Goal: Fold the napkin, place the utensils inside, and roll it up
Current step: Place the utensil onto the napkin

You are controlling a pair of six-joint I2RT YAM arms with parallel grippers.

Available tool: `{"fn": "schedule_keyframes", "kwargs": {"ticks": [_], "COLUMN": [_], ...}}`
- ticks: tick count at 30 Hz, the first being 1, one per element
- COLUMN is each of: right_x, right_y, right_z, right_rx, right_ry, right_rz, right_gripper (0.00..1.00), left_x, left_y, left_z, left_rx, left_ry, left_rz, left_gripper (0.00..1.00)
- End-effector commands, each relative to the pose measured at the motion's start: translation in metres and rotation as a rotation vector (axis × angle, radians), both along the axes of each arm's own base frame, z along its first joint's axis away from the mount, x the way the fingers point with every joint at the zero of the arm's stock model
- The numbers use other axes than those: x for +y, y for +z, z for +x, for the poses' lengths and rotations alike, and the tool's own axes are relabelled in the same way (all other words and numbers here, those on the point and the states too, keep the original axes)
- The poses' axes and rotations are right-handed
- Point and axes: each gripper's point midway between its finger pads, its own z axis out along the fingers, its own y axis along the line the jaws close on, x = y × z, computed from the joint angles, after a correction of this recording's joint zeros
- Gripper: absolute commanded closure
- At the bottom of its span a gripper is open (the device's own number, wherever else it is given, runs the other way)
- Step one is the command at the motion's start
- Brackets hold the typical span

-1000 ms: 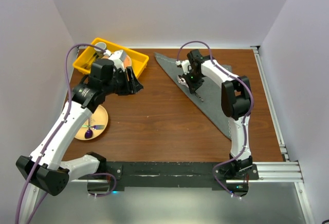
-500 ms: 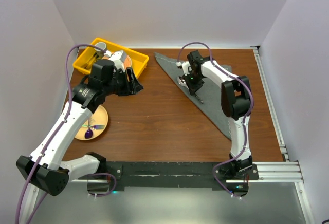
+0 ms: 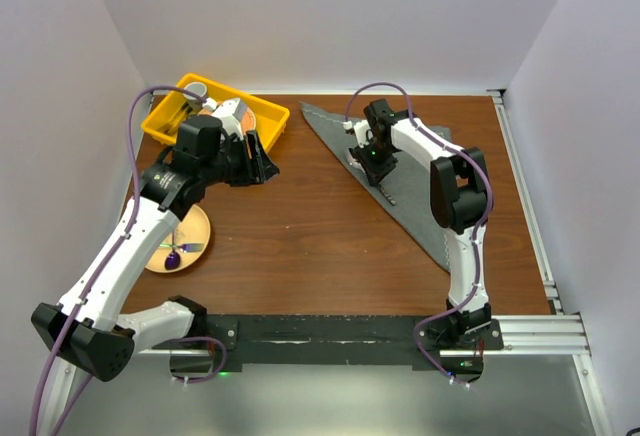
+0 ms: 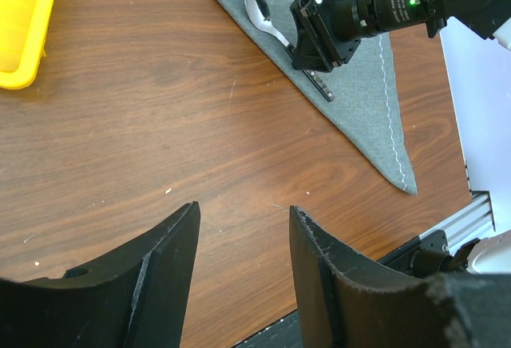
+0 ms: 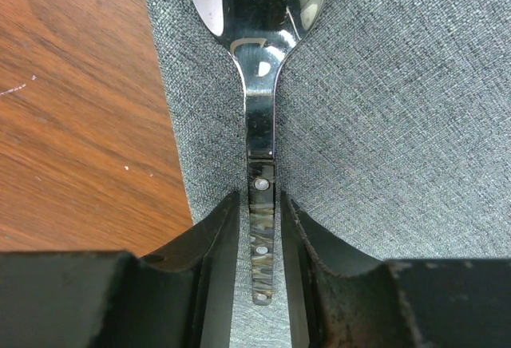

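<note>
**Setting the spoon on the folded napkin**

The napkin [image 3: 405,196] lies flat as a grey-green triangle, and every place below is given from it. Its long folded edge faces the left arm, and its pale stitched hem runs along the side away from that arm.

The spoon [image 5: 261,124] rests on the cloth just inside the folded edge, parallel to it, with its bowl toward the napkin's far corner. The right gripper [image 5: 261,204] stands directly over the handle. Its jaws are parted only a little, one on each side of the handle, with slivers of space between; they do not seem to be pinching it.

The left gripper [image 4: 243,236] hangs over bare table [image 4: 160,108] well off the folded edge, half open and holding nothing. Beyond it, further from the napkin, sit a yellow tray [image 3: 165,121] and a tan plate [image 3: 195,226] bearing a small purple item [image 3: 172,254], too small to identify.

The fold looks finished, so the step in hand appears to be laying utensils inside. The next move probably calls for a straight lift off the handle, so that neither spoon nor cloth is dragged, before any remaining utensil is fetched.
</note>
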Motion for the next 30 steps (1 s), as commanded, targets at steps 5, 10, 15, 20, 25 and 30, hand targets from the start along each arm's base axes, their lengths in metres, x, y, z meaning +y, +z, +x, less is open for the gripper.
{"fn": "schedule_keyframes", "kwargs": {"ticks": [5, 10, 15, 20, 25, 30], "right_x": [-0.003, -0.001, -0.003, 0.001, 0.004, 0.006], "right_y": [0.046, 0.103, 0.158, 0.165, 0.179, 0.209], "right_z": [0.016, 0.024, 0.004, -0.055, -0.106, -0.134], "right_rx": [-0.068, -0.160, -0.188, -0.026, -0.002, -0.043], "right_ry": [-0.091, -0.204, -0.348, -0.486, -0.462, -0.444], "right_rz": [-0.008, 0.032, 0.104, 0.177, 0.266, 0.389], "right_gripper": [0.59, 0.49, 0.46, 0.44, 0.39, 0.38], "left_x": [-0.004, -0.009, -0.013, -0.018, -0.037, -0.045], "left_y": [0.012, 0.012, 0.002, -0.004, -0.022, -0.034], "left_z": [0.000, -0.006, -0.010, 0.019, 0.080, 0.145], "left_rx": [-0.055, -0.044, -0.001, 0.000, 0.029, -0.086], "left_ry": [-0.030, -0.045, -0.062, -0.037, 0.075, 0.231], "left_rz": [-0.023, -0.057, -0.072, -0.040, -0.096, -0.192], "left_gripper": [0.46, 0.43, 0.41, 0.42, 0.44, 0.47]}}
